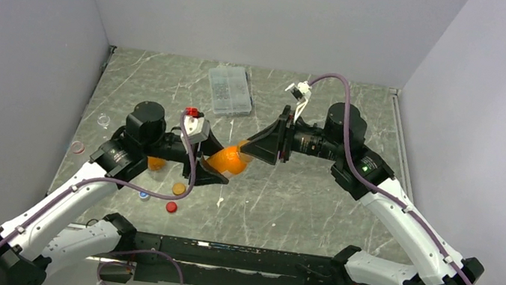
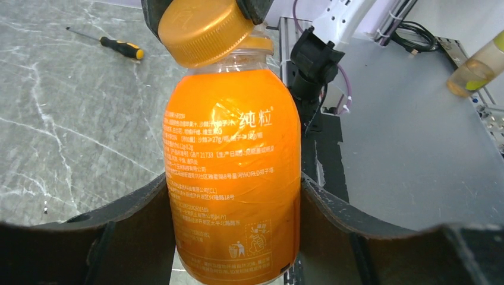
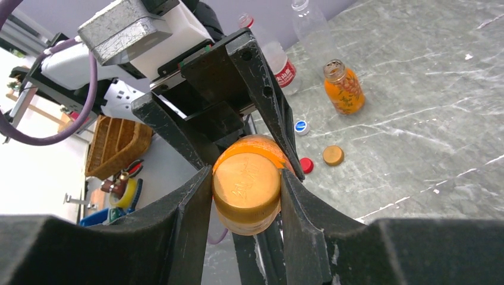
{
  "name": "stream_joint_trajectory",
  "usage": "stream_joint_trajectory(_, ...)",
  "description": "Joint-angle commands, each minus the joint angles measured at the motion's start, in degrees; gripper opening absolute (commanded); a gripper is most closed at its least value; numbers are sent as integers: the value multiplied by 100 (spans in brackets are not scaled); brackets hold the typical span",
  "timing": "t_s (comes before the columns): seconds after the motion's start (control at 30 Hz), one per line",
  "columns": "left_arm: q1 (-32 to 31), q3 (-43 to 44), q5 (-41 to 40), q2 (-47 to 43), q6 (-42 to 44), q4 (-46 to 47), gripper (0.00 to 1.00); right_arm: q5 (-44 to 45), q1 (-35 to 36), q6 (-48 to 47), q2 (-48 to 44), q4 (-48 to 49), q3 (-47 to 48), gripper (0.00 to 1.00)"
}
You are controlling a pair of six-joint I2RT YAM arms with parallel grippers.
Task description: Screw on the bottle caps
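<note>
My left gripper [image 2: 235,237] is shut on an orange bottle [image 2: 235,172], its fingers pressing both sides of the body, held in the air over the table's middle [image 1: 227,158]. An orange cap [image 2: 202,29] sits on that bottle's neck, a little tilted. On this cap [image 3: 246,184] my right gripper [image 3: 246,199] is shut, a finger on each side. On the table lie a loose orange cap [image 3: 333,155], a red cap [image 3: 306,165] and a blue-and-white cap [image 3: 301,126]. An open orange bottle [image 3: 343,89] and a clear bottle with a red label [image 3: 279,62] stand beyond them.
A flat clear compartment box [image 1: 230,90] lies at the back of the table. The two clear bottles stand near the left edge. A screwdriver [image 2: 116,46] lies on the marble. A second clear bottle [image 3: 312,27] stands behind the labelled one.
</note>
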Motion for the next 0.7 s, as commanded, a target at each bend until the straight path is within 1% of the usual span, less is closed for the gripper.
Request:
stream_joint_trajectory(0.0, 24, -76, -826, -270, -543, 1547, 0, -158, 192, 126, -56, -260, -59, 34)
stream_joint_trajectory(0.27, 24, -533, -1724, -593, -924, 2303, 0, 167, 192, 495, -180, 208, -275, 35)
stream_joint_trajectory(0.67, 24, -841, -2363, -619, -1398, 3011, 0, 391, 192, 587, -165, 501, -410, 35)
